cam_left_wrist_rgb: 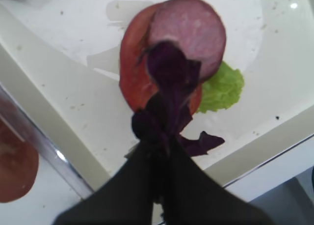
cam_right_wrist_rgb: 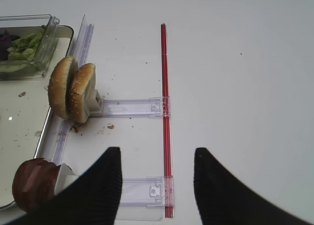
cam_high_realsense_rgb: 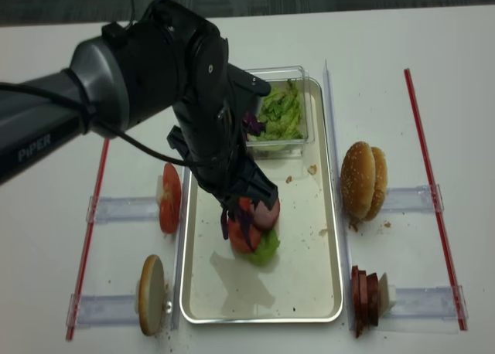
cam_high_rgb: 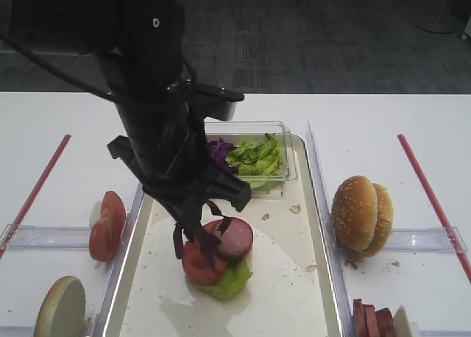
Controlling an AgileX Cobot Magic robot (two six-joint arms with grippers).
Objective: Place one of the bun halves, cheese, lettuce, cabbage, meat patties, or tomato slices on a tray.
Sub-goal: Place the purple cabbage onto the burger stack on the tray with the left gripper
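Left pincer (cam_left_wrist_rgb: pixel 159 136) clenched tight on a clump of cabbage (cam_left_wrist_rgb: pixel 169 87): dark purple, thin ragged curly strips, hanging off the tips right over the stack in the tray (cam_high_realsense_rgb: pixel 325 253). Looks like the lowest shreds are brushing the top of the stack, but can't swear to it from the blurry wrist view.

Stack itself, bottom to top: a bit of bright green ruffled lettuce (cam_left_wrist_rgb: pixel 223 90), a glossy red tomato slice (cam_left_wrist_rgb: pixel 135 72), then a pinkish meat patty (cam_left_wrist_rgb: pixel 189 31) sitting off toward one edge of the tomato. Tray floor pale cream and speckled with crumbs, shiny raised rim all round.

More purple shreds and green leaves sitting in the clear plastic tub (cam_high_rgb: pixel 283 135) at the far end of the tray.

Elsewhere on the table (cam_high_rgb: pixel 66 116): two sesame bun halves (cam_high_rgb: pixel 360 213) standing on edge in a holder just right of the tray, another bun half (cam_high_rgb: pixel 59 307) and spare tomato slices (cam_high_rgb: pixel 107 225) on the left side, spare meat patties (cam_high_realsense_rgb: pixel 365 291) near the front right.

Right pincer (cam_right_wrist_rgb: pixel 157 185) hanging released over bare table by the red strip (cam_right_wrist_rgb: pixel 166 117), nothing between the tips.
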